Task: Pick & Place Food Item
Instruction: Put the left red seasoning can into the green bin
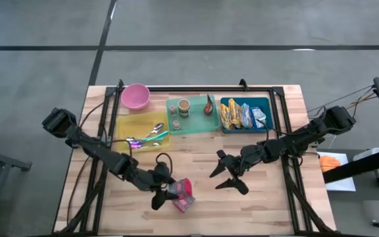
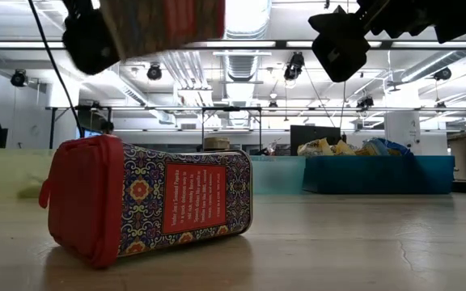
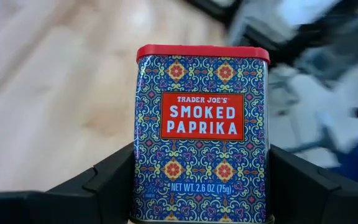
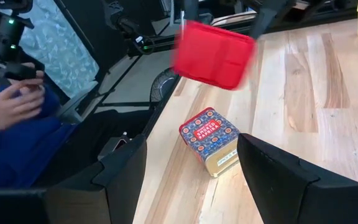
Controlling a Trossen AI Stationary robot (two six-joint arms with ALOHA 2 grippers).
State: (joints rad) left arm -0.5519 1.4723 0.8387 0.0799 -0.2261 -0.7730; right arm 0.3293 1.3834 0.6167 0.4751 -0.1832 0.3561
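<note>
At about 6 o'clock on the pale wooden table (image 1: 268, 204), near its front edge, a second blue-patterned smoked-paprika tin with a red lid (image 2: 148, 202) lies on its side. It is untouched.

Directly above it, the left gripper (image 1: 165, 189) is clamped on a matching red-lidded metal paprika tin (image 3: 201, 130). One dark finger presses each narrow side, and the label faces the wrist camera. This tin hangs clear of the wood.

Just toward 3 o'clock of it, the right gripper (image 1: 224, 174) hovers over the table's middle with its fingers apart and nothing between them. It appears to be waiting.

Along the far edge from 11 to 1 o'clock sit:
- a pink round bowl (image 1: 135, 96)
- a yellow-green flat tray holding spoons (image 1: 125, 124)
- a green tray with small jars (image 1: 196, 126)
- a deep blue bin of snack packets (image 1: 268, 105)

The pick looks done and the carry is in hand. Next the left arm must swing toward 12 o'clock, keeping the tin high enough to clear the tray walls, then lower and release. Which container is meant, I cannot tell.
</note>
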